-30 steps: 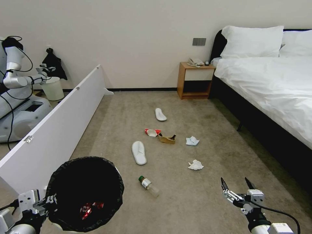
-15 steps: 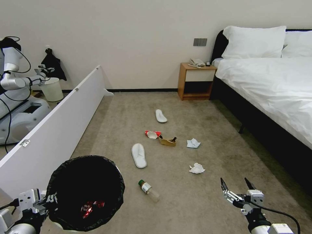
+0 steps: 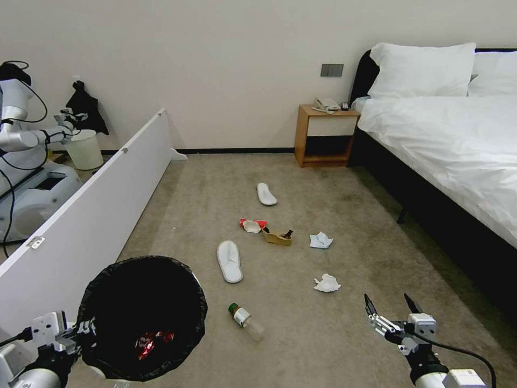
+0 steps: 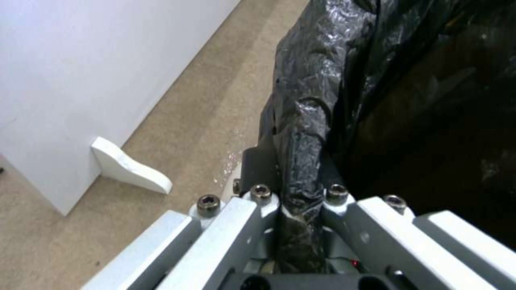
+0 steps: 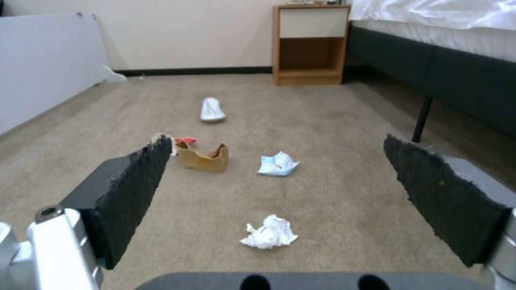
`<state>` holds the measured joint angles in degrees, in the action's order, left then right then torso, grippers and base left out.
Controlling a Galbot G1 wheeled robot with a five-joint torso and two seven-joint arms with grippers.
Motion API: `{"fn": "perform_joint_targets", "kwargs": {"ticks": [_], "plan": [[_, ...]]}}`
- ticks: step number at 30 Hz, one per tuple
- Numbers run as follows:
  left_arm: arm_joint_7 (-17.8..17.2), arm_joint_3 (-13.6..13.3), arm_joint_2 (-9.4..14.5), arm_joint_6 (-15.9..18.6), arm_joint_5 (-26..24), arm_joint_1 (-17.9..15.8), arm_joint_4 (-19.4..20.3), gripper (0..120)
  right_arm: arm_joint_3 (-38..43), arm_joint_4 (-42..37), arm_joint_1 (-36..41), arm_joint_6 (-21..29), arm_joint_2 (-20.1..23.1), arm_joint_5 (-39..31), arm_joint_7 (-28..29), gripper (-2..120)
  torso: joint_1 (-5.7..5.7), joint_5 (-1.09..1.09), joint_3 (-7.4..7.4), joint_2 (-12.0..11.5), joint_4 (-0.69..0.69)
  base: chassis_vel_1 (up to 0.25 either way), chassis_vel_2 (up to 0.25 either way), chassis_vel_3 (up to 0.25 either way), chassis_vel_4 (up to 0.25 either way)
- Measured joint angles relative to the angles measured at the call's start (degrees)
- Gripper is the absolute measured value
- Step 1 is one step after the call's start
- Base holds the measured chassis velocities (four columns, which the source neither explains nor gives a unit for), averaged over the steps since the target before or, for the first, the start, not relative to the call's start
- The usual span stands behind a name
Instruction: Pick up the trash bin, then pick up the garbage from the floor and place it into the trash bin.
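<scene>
Trash bin (image 3: 142,318) hangs off the floor at the robot's left, held by the left tool (image 4: 298,209), which is clamped tight over the black bag folded across the rim. Gripping the rim keeps the mouth facing up and unobstructed, so litter can be dropped in from above; a crushed red can (image 3: 152,341) already lies at the bottom. The bin's long axis runs roughly upright, tilted a little.

Low on the right, the right tool (image 3: 389,312) hovers over the carpet with its pads spread wide and nothing between them, aimed forward at the litter. Nearest ahead of it lies a crumpled tissue (image 5: 269,233), with a second tissue (image 5: 278,164) farther on. A green-capped bottle (image 3: 245,321) lies on its side between bin and right tool, cap pointing away from the robot and slightly left. Beyond are a brown paper scrap (image 3: 277,236), a red-white carton (image 3: 252,223) and two white slippers (image 3: 229,261), both lying lengthwise away from the robot.
</scene>
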<state>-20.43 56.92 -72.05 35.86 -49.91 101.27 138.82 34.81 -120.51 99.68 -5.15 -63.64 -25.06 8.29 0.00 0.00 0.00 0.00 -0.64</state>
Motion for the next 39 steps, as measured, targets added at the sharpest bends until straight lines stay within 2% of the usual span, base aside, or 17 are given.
{"fn": "perform_joint_targets", "kwargs": {"ticks": [39], "plan": [[-0.02,0.17,0.11,0.10,-0.57,-0.19,0.09,2,0.00,-0.28,-0.10,0.17,0.28,-0.68,-0.41,100,0.00,0.00,0.00,0.00,0.00,-0.029,0.036,0.034,-0.032]]}}
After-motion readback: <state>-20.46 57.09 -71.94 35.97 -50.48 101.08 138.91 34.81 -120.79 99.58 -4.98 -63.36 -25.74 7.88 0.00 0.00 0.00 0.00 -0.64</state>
